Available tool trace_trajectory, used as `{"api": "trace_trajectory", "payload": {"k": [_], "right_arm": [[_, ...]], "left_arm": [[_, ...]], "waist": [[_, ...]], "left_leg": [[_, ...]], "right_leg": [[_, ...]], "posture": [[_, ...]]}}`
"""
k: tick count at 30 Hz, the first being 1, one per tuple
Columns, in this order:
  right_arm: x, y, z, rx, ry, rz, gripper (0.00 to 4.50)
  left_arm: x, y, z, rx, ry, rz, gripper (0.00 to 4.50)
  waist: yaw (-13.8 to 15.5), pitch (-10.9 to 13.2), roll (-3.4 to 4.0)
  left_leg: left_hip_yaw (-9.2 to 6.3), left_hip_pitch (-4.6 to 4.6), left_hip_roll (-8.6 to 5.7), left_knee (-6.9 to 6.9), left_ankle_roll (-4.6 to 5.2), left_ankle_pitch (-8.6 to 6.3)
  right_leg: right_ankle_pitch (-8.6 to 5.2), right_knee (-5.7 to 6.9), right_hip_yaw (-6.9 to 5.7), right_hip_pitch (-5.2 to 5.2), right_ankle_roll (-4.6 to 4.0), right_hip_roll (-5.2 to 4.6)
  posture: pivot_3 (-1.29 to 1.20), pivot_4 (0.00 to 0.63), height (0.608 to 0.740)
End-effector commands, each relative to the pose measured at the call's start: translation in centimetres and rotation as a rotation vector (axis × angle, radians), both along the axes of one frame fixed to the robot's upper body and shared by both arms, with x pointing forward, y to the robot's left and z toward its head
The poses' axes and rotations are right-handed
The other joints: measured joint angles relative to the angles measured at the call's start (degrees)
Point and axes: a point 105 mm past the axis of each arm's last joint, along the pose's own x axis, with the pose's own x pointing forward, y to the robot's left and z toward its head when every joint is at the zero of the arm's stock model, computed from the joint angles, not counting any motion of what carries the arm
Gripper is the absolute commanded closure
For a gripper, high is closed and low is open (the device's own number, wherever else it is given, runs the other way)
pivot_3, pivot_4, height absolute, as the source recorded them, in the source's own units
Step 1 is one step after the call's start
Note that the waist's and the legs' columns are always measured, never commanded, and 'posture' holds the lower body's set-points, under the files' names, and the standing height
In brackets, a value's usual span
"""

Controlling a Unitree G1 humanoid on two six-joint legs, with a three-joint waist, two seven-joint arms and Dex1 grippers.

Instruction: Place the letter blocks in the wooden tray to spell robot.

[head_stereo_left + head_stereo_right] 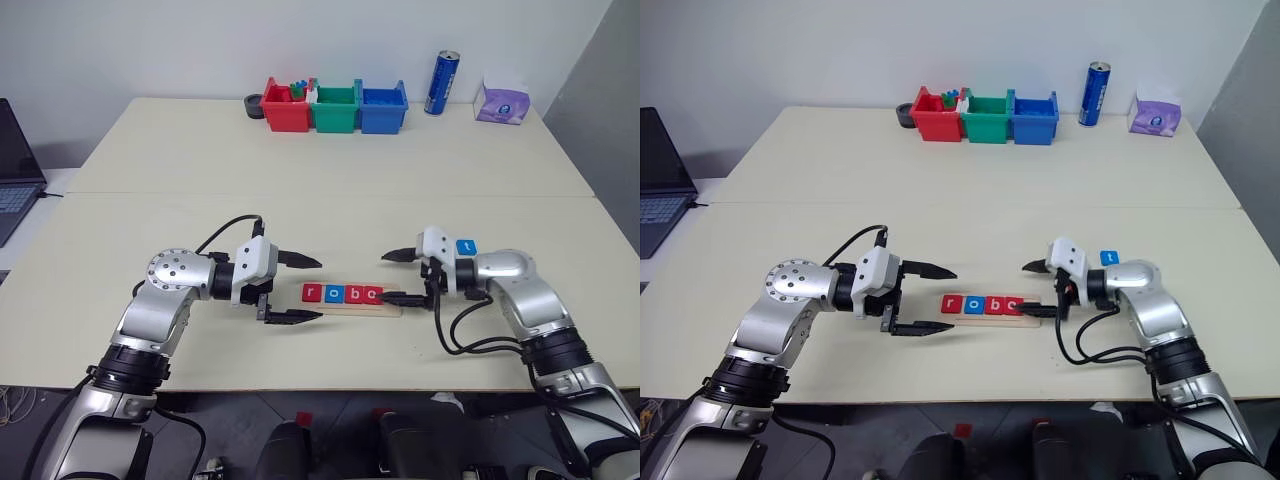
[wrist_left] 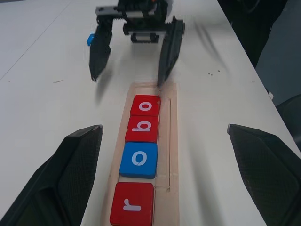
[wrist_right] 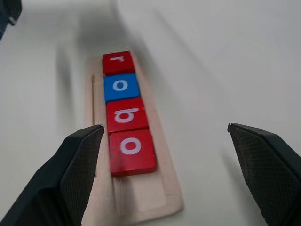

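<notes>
Down near the bottom of the head-camera frame, a bit right of centre, sits the wooden tray (image 1: 392, 309) on the pale table (image 1: 330, 140). Four letter blocks are lined up in its groove, with a small gap between the first two: a red r (image 1: 311, 293), a blue o (image 1: 334, 294), a red b (image 1: 353, 294) and a red o (image 1: 372, 294). So it reads "robo" so far, and the slot at the tray's right end is bare wood.

Just left of the tray is the left gripper (image 1: 301, 289), pointing across at the blocks with its two black fingers spread wide, one above and one below the row's line, nothing between them. On the other side the right gripper (image 1: 399, 277) faces it, also wide open and holding nothing. Its lower fingertip is right by the tray's bare end; I can't tell if it's actually touching the wood. The right wrist view looks straight down the row with a finger on each side.

The fifth block, a blue t (image 1: 467, 246), is lying on the table just past the right wrist, right of centre, well apart from the tray.

Way up at the top of the frame are a red bin (image 1: 285, 108), green bin (image 1: 335, 110) and blue bin (image 1: 383, 109) in a row, then a blue can (image 1: 441, 83) and a purple tissue pack (image 1: 502, 101) further right. A laptop (image 1: 18, 165) pokes in at the left edge.
</notes>
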Motion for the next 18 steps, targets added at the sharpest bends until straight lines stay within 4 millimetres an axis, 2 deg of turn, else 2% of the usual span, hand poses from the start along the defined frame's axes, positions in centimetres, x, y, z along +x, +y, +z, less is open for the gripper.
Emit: {"api": "trace_trajectory", "payload": {"k": [1, 4, 6, 8, 10, 13, 18], "right_arm": [[0.4, -2.2, 2.4, 0.043, -0.048, -0.135, 0.01], [1.1, -4.6, 3.3, 0.047, -0.098, -0.354, 0.01], [1.9, -7.3, 3.8, 0.074, -0.137, -0.606, 0.01], [1.9, -9.9, 3.7, 0.074, -0.17, -0.814, 0.01], [1.7, -11.6, 3.1, 0.068, -0.18, -0.953, 0.01], [1.9, -12.8, 2.3, 0.081, -0.168, -1.088, 0.01], [3.1, -13.2, 0.6, 0.139, -0.089, -1.238, 0.01]], "left_arm": [[0.0, -0.8, 1.0, -0.026, -0.043, -0.02, 0.0], [0.4, -1.9, 1.1, -0.058, -0.05, -0.01, 0.0], [0.8, -3.0, 1.3, -0.089, -0.057, -0.004, 0.0], [1.1, -4.3, 1.5, -0.125, -0.056, -0.004, 0.0], [1.3, -5.3, 1.7, -0.147, -0.063, -0.008, 0.0], [1.8, -6.2, 1.6, -0.151, -0.078, -0.008, 0.0], [2.0, -7.4, 1.3, -0.15, -0.079, -0.046, 0.0]], "waist": [[0.2, 0.0, 0.0], [0.2, 0.0, 0.0], [0.3, 0.0, -0.01], [0.4, 0.0, 0.0], [0.4, 0.0, 0.0], [0.0, 0.0, 0.02], [-0.5, 0.0, 0.07]], "left_leg": [[-0.01, -0.01, 0.0, 0.0, 0.0, 0.0], [-0.01, -0.03, -0.02, 0.0, 0.0, 0.0], [-0.03, -0.05, -0.02, 0.01, 0.0, 0.0], [-0.02, -0.05, -0.04, 0.02, -0.01, 0.0], [-0.03, -0.07, -0.05, 0.02, -0.01, 0.01], [0.0, -0.04, -0.04, 0.01, -0.02, 0.01], [0.18, 0.15, -0.02, -0.02, -0.01, 0.01]], "right_leg": [[0.0, 0.0, -0.01, 0.0, 0.0, -0.01], [0.0, -0.02, -0.01, 0.0, 0.0, -0.03], [0.0, -0.01, 0.0, 0.0, 0.0, -0.03], [0.0, 0.01, 0.04, 0.0, 0.0, -0.03], [0.0, 0.0, 0.08, 0.0, 0.0, -0.04], [0.0, 0.01, 0.1, 0.0, 0.0, -0.02], [0.0, 0.18, 0.24, 0.0, 0.0, 0.08]], "posture": [[0.0, 0.15, 0.74], [0.0, 0.15, 0.74], [0.0, 0.15, 0.74], [0.0, 0.15, 0.74], [0.0, 0.15, 0.74], [0.0, 0.15, 0.74], [0.0, 0.15, 0.74]]}}
